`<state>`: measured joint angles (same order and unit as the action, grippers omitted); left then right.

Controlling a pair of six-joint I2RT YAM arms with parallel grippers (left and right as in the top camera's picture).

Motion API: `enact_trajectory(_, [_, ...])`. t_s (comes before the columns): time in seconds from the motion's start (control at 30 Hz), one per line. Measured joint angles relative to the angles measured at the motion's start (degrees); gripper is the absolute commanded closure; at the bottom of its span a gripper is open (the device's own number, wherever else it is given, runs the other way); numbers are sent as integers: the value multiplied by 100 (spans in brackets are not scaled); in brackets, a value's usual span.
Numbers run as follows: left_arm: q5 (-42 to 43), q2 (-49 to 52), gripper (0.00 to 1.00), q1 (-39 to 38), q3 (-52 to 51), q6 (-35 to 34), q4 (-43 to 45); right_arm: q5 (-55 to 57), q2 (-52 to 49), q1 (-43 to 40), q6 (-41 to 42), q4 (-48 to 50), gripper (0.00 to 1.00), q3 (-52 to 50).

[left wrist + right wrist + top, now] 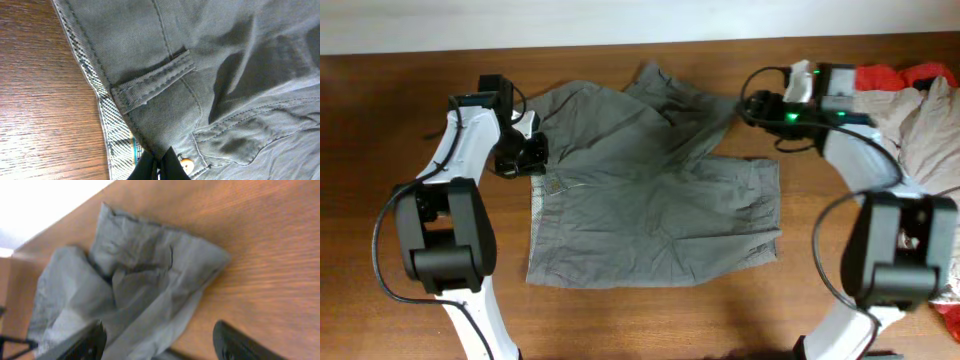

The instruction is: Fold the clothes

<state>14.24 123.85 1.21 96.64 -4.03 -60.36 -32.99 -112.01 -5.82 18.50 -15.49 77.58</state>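
- Table (650, 320): bare wood lies open in front of the shorts and to their left; a beige garment (920, 120) and a red cloth (905, 75) crowd the far right corner
- Shorts (650, 200): mid-table, one leg lying flat, the other rumpled toward the far edge
- Right pincer (160, 342): arm extended to the far side, jaws spread wide above the rumpled leg; only its wrist view shows the cloth clear of both fingers
- Left pincer (160, 167): closed on the waistband (112, 130) edge; only its wrist view shows the belt loop (152, 82) and the button (186, 165) beside the tips
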Motion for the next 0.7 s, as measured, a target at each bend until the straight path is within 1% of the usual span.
enact_trajectory(0.1, [-20, 0, 100, -24, 0, 0, 4, 166, -411, 219, 365, 426, 28, 0])
enact_trajectory(0.23, [-20, 0, 99, -31, 0, 0, 13, 481, -841, 426, 706, 623, 32, 0])
enact_trajectory(0.27, [-22, 0, 99, -35, 0, 0, 15, 551, -916, 455, 756, 654, 36, 0])
enact_trajectory(0.3, [-20, 0, 100, -39, 0, 0, 15, 621, -992, 474, 820, 708, 43, -2])
enact_trajectory(0.37, [-20, 0, 99, -44, 0, 0, 22, 715, -1088, 474, 916, 844, 64, -2])
enact_trajectory(0.4, [-20, 0, 99, -44, 0, 0, 31, 754, -1110, 474, 929, 984, 72, -4])
enact_trajectory(0.47, [-20, 0, 99, -46, 0, 0, 48, 802, -1119, 474, 986, 1222, 84, -7])
enact_trajectory(0.53, [-17, 0, 100, -50, 0, 0, 57, 782, -1119, 461, 1014, 1449, 89, -2])
enact_trajectory(0.6, [-28, 0, 100, -50, 0, 0, 57, 721, -1117, 424, 1027, 1491, 96, 0])
enact_trajectory(0.7, [-83, 0, 99, -55, 0, 0, 52, 586, -1045, 273, 1043, 1226, 96, -2])
